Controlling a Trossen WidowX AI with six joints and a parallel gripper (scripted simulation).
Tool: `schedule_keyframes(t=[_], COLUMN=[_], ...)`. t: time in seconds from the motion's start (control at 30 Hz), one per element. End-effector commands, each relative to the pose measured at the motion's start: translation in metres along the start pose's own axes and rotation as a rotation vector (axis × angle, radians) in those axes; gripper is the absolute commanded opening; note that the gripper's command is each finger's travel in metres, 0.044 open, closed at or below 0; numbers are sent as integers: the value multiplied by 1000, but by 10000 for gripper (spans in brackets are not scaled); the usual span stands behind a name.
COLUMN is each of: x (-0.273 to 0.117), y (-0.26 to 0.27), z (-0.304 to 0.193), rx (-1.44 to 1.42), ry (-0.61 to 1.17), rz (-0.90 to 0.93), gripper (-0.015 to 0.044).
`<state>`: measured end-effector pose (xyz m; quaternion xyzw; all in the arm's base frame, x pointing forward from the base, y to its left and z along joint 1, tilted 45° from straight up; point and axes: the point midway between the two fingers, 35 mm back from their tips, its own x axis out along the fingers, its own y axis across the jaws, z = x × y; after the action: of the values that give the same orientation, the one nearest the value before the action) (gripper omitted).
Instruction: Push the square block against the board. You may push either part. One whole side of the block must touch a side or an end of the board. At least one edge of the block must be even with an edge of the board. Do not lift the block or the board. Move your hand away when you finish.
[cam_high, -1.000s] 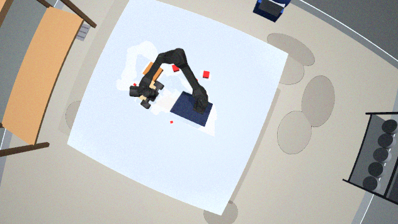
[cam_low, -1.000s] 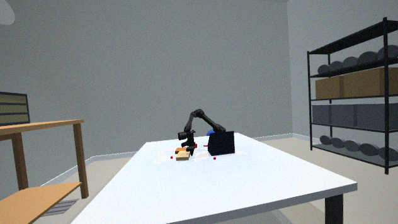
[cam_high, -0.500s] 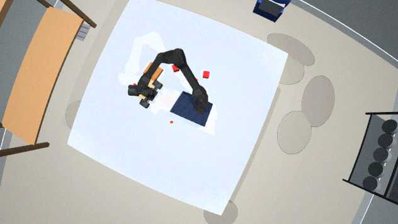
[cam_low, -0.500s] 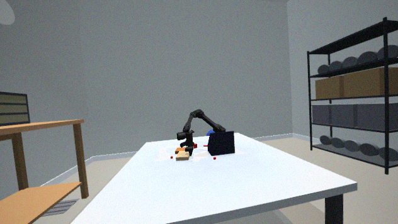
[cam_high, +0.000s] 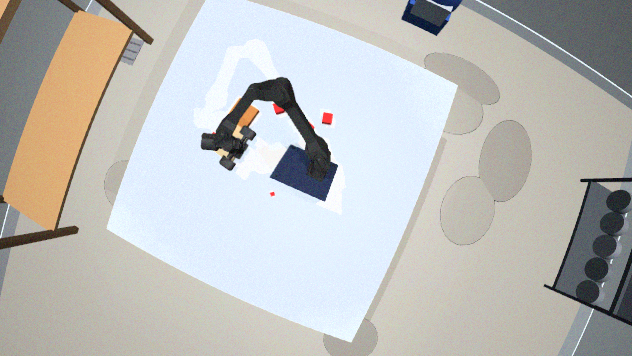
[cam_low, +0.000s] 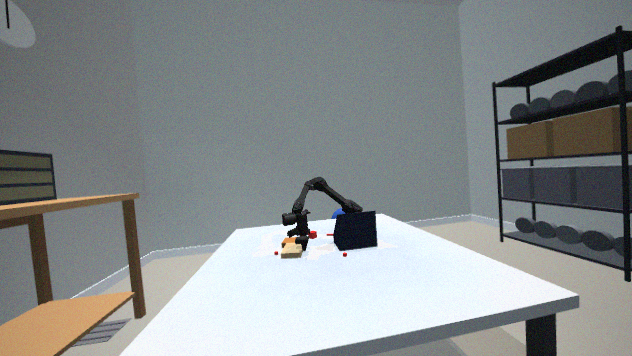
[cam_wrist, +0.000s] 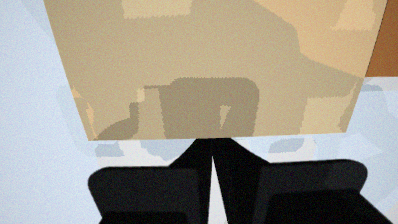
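The tan square block lies flat on the table, partly under the arm in the top view. The orange-brown board lies beside it, at the block's right in the wrist view. Their facing sides look adjacent there, but I cannot tell if they touch fully. The board's near edge is set farther back than the block's near edge, so these are not even. My gripper is shut and empty, its tips low at the middle of the block's near side. Contact is unclear.
A dark navy box stands by the arm's base. Red cubes lie beyond the arm. A small red piece lies near the box, and another is beside the block.
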<state>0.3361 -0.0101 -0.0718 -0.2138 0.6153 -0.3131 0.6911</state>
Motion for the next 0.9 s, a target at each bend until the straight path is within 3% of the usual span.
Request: schedule_keyframes(t=[0.0,0.87], x=[-1,-1], y=[0,-1], z=[7,27], rx=[2,3], ry=[-8,-9], rz=[-1,-1], gripper=[0,0])
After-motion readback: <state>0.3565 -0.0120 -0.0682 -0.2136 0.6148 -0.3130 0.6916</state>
